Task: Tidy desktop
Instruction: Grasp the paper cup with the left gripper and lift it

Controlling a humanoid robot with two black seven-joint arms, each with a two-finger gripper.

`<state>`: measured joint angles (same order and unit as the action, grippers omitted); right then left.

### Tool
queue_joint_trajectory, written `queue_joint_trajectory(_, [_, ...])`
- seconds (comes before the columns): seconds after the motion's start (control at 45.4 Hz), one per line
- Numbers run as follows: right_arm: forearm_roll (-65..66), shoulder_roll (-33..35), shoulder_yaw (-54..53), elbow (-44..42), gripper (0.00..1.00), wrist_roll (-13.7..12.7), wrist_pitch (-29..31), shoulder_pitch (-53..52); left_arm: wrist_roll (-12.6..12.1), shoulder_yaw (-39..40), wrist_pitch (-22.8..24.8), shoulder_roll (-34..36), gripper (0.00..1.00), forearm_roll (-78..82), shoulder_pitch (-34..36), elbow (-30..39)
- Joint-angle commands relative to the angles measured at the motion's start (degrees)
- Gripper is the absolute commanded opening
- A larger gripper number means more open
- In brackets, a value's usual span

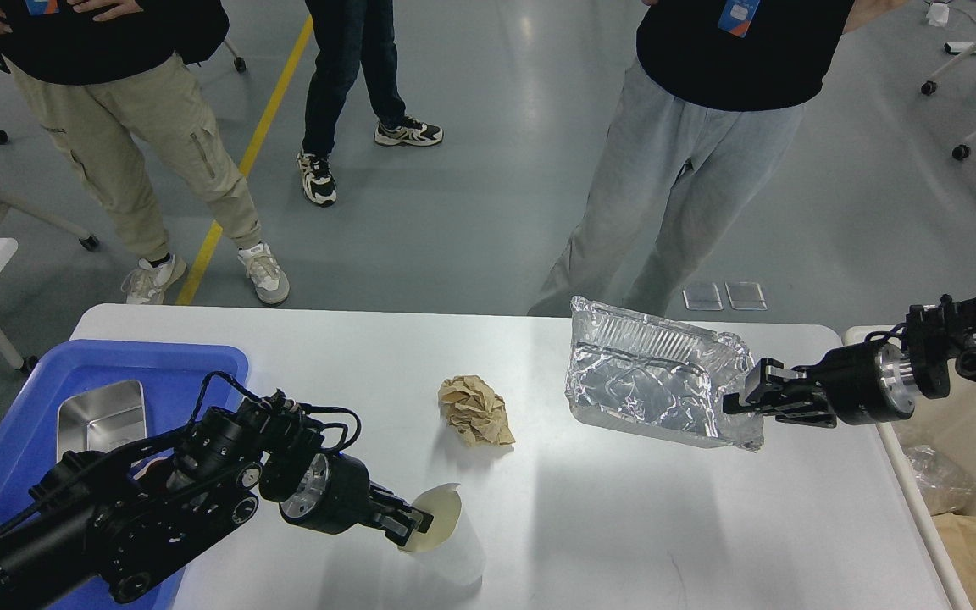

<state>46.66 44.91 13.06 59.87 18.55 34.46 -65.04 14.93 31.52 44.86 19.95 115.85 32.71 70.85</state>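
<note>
The white desktop (607, 517) fills the lower view. A white paper cup (446, 534) stands near its front, tipped with its mouth toward my left arm. My left gripper (412, 524) is shut on the cup's rim. A crumpled brown paper ball (475, 411) lies in the middle. A crinkled foil tray (653, 381) is tilted up at the right. My right gripper (746, 398) is shut on the foil tray's right edge and holds it off the desktop.
A blue plastic tray (73, 373) with a metal pan (98, 415) sits at the left edge. A cream bin (954, 474) with a brown bag stands off the right edge. Three people stand beyond the far edge.
</note>
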Motion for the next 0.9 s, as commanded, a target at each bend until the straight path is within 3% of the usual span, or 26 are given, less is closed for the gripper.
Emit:
queue_joint_trajectory(0.0, [0.01, 0.09, 0.12, -0.01, 0.00, 0.00, -0.01, 0.00, -0.08, -0.05, 0.31, -0.35, 0.00, -0.10, 0.07, -0.01])
queue_joint_trajectory(0.353, [0.01, 0.09, 0.21, 0.08, 0.00, 0.00, -0.01, 0.09, 0.10, 1.09, 2.51, 2.10, 0.00, -2.21, 0.60, 3.06])
queue_joint_trajectory(0.661, [0.10, 0.00, 0.12, -0.01, 0.00, 0.00, -0.01, 0.44, 0.27, 5.22, 5.94, 17.82, 0.00, -7.65, 0.25, 16.68])
queue_joint_trajectory(0.771, [0.10, 0.00, -0.23, -0.01, 0.00, 0.00, -0.01, 0.44, 0.71, 6.54, 5.85, 24.86, 0.00, -11.43, 0.07, 19.06])
queue_joint_trajectory(0.881, [0.10, 0.00, -0.41, 0.08, 0.00, -0.09, 0.08, 0.44, 0.80, 9.96, 5.67, 27.15, 0.00, -13.89, 0.60, 19.41])
